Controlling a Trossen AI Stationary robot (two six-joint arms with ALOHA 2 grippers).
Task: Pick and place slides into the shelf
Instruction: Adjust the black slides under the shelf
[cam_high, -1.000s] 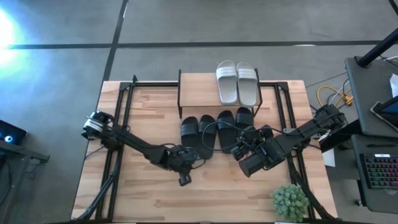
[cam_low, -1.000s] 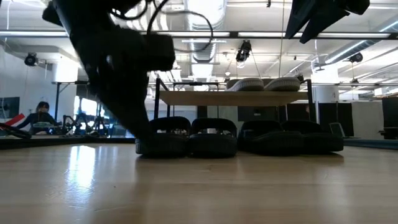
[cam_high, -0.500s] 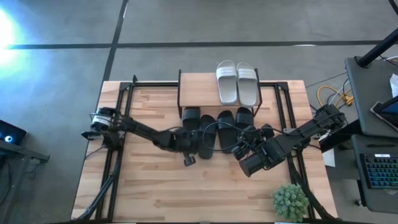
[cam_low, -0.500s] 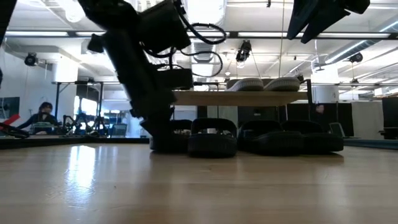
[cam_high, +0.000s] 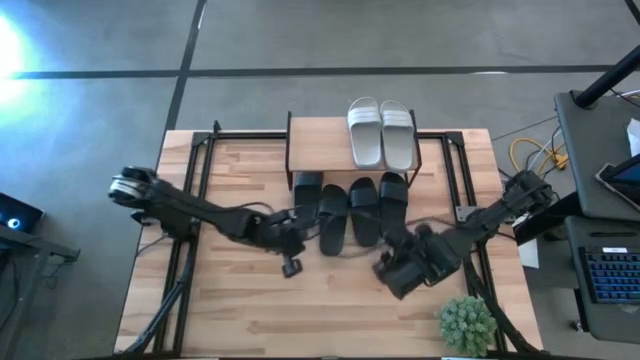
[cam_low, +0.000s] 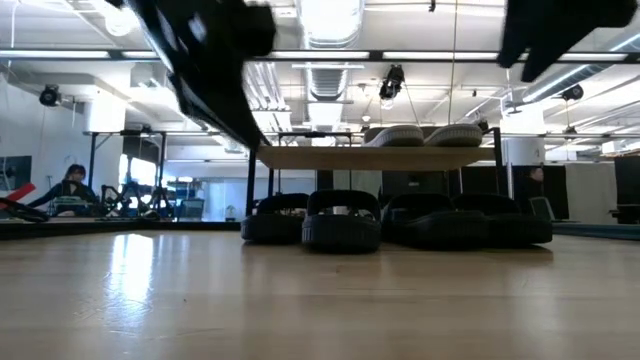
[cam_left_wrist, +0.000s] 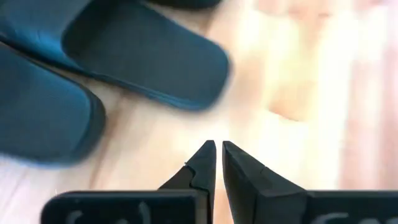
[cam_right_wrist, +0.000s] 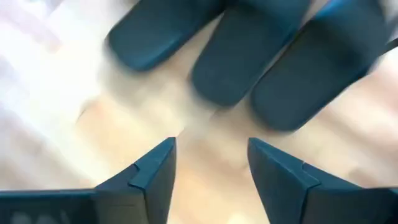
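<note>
On the table: small low rack with light wood plank top and thin black legs (cam_high: 320, 140) at the far edge, centred
Top level: two white open-toe slide sandals (cam_high: 381, 132) side by side, right half of the plank, likely already placed
Lower level: four black wide-strap slide sandals (cam_high: 350, 208) in a row, toes toward the plank, heels sticking out toward the arms; judged not yet fully in
Leftmost black slide (cam_high: 306, 196): sits a bit closer to the rack than its neighbours
Left gripper (cam_left_wrist: 215, 157): above bare wood just beside the black slides' heels, fingers together, holding nothing
Right gripper (cam_right_wrist: 211, 160): over bare wood near the right-hand heels, fingers apart, empty, aimed at the slides, probably lined up to push or grab
Green potted plant (cam_high: 466, 323): near front right corner, well apart from the slides
Progress: near the end, judged
</note>
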